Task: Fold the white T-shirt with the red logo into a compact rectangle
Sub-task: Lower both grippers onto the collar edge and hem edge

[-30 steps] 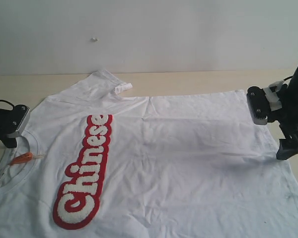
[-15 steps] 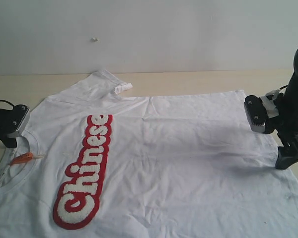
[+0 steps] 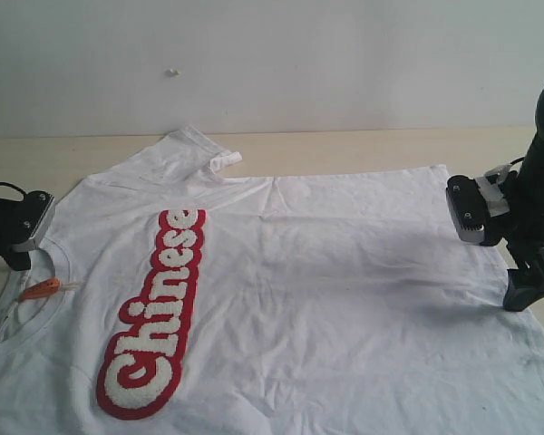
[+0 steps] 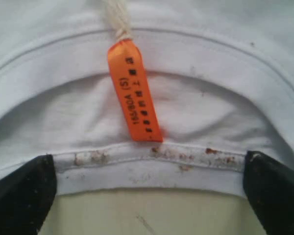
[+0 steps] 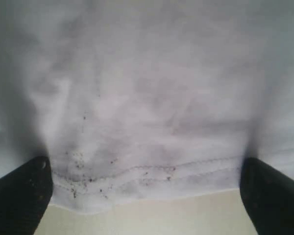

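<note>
The white T-shirt [image 3: 344, 272] lies spread flat on the table, collar to the left and hem to the right. The red logo [image 3: 154, 313] runs across its chest, face up. My left gripper [image 3: 4, 272] stands open at the collar. In the left wrist view the ribbed collar edge [image 4: 147, 171] with the orange neck tag [image 4: 134, 90] lies between its dark fingers [image 4: 19, 196]. My right gripper [image 3: 500, 249] stands open at the hem. The stitched hem [image 5: 147, 178] sits between its fingers [image 5: 272, 196], and nothing is gripped.
The beige table [image 3: 344, 145] shows beyond the shirt's far edge, with a white wall behind. One sleeve [image 3: 195, 149] lies rumpled at the far side. The shirt's near part runs out of view at the bottom.
The right gripper has shifted slightly down and toward the camera over the hem, then held still. The left gripper and the shirt have not moved.
</note>
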